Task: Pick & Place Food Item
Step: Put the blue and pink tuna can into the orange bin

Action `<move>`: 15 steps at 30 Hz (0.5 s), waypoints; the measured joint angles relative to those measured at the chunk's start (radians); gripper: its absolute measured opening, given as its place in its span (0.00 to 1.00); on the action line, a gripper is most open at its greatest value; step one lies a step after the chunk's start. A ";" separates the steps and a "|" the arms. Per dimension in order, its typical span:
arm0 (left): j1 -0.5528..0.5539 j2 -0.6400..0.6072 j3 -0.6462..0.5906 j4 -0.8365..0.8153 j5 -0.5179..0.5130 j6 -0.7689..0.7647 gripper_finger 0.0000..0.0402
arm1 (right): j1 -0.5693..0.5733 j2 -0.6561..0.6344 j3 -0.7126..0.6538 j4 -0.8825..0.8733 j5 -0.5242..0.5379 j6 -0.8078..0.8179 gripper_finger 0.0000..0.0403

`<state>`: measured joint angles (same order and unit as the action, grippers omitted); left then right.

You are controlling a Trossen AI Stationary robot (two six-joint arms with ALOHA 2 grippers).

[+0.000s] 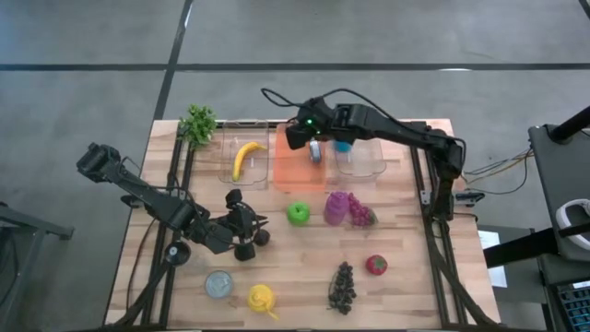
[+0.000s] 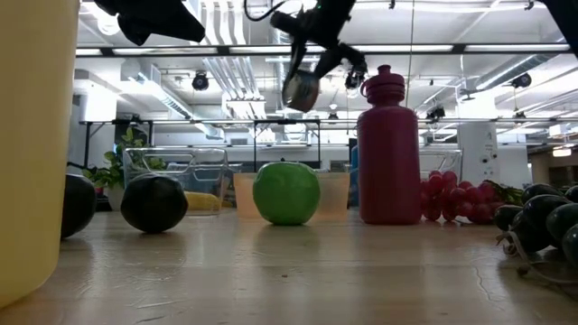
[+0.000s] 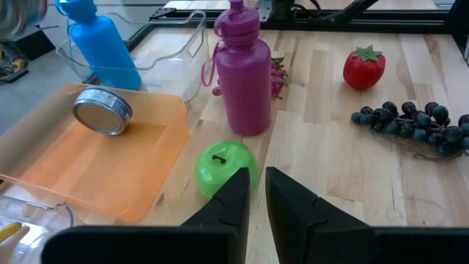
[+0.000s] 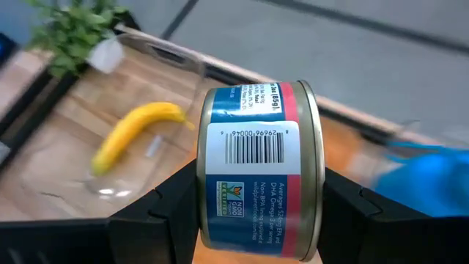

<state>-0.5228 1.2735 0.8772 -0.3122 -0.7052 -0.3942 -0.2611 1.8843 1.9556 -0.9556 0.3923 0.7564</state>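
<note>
Right wrist view fills with the tin can (image 4: 256, 172), clamped sideways between the right gripper (image 4: 256, 213) fingers, barcode facing the lens, so the flat ends take the squeeze and the round wall cannot roll out. High view puts that right gripper (image 1: 314, 148) above the orange bin (image 1: 288, 171), at about 12 o'clock from the green apple (image 1: 298, 214). Low view shows the can (image 2: 302, 89) hanging well clear of the table, tilted, probably for a drop into the orange bin, though no contact yet. Already a second tin (image 3: 102, 110) lying on its side in that bin. Banana (image 1: 245, 157) in the clear bin at 9 o'clock of the orange one; blue bottle (image 3: 99, 48) in the clear bin at 3 o'clock.

Right arm stretched long from the table's right edge, wrist bent down over the bins. Left gripper (image 1: 247, 231) waiting at 8 o'clock from the apple, fingers nearly pressed together on nothing, pointed toward it.
</note>
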 joint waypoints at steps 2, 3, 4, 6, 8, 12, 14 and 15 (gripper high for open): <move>0.000 0.000 0.000 0.000 0.000 0.001 0.12 | -0.010 0.000 -0.040 0.073 -0.022 0.019 0.48; 0.000 0.000 0.000 0.000 0.000 0.001 0.12 | -0.012 0.000 -0.060 0.108 -0.025 0.032 0.48; 0.000 0.000 0.000 0.000 0.000 0.001 0.12 | -0.015 0.000 -0.080 0.144 -0.026 0.038 0.48; 0.000 0.000 0.000 0.000 0.000 0.001 0.12 | -0.021 0.000 -0.127 0.204 -0.022 0.051 0.48; 0.000 0.000 0.000 -0.001 0.000 0.001 0.12 | -0.025 0.000 -0.170 0.244 -0.019 0.058 0.48; 0.000 0.000 0.000 -0.001 0.000 0.001 0.12 | -0.031 0.000 -0.251 0.302 0.016 0.093 0.48; 0.000 0.000 0.000 -0.001 0.000 0.001 0.12 | -0.037 0.000 -0.296 0.322 0.026 0.108 0.49; 0.000 0.000 0.000 -0.001 0.000 0.001 0.12 | -0.041 0.000 -0.315 0.326 0.025 0.114 0.49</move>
<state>-0.5228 1.2735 0.8772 -0.3130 -0.7052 -0.3927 -0.3023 1.8845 1.6409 -0.6301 0.4174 0.8704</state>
